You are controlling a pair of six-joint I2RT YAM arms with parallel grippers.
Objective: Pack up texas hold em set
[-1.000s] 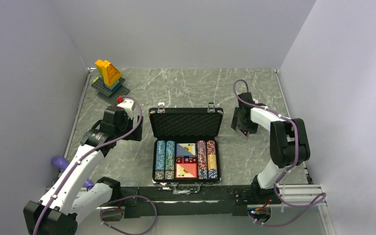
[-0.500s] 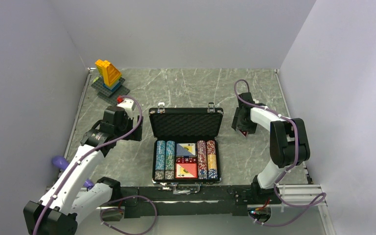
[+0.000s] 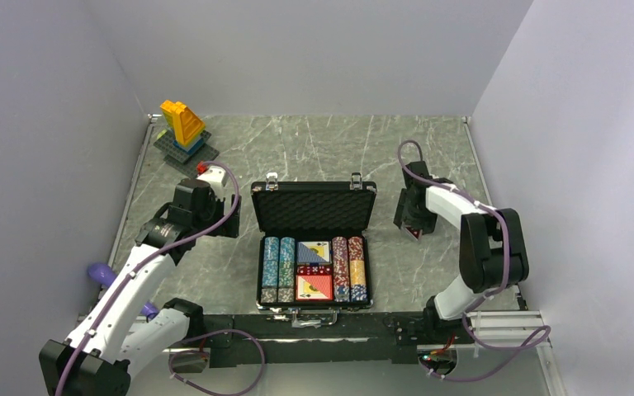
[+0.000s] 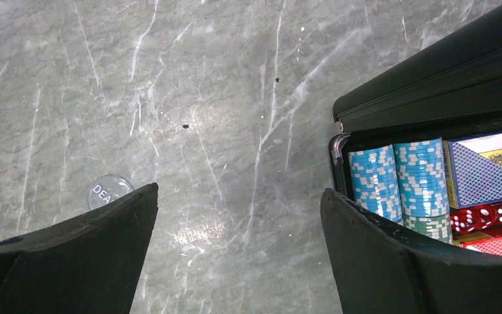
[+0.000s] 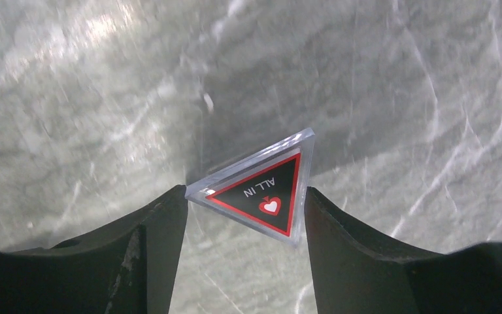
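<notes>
The black case (image 3: 314, 209) of the texas hold em set lies open mid-table. Its lid stands up at the back, and rows of striped chips (image 3: 278, 257), two card decks (image 3: 314, 252) and red dice (image 3: 314, 270) fill the tray. To the right of the case, my right gripper (image 3: 413, 228) (image 5: 245, 196) is shut on a clear triangular "ALL IN" marker (image 5: 261, 186). The marker's corners touch both fingers. My left gripper (image 4: 238, 196) stands wide open over bare table left of the case (image 4: 431, 85). A clear round dealer button (image 4: 108, 190) lies beside its left finger.
A yellow-blue toy brick tower (image 3: 183, 128) stands at the back left corner. A purple object (image 3: 99, 274) lies at the table's left edge beside the left arm. White walls enclose the table on three sides.
The right gripper has closed in on the triangular marker and shifted slightly right and toward the near edge. The left arm has not moved.
</notes>
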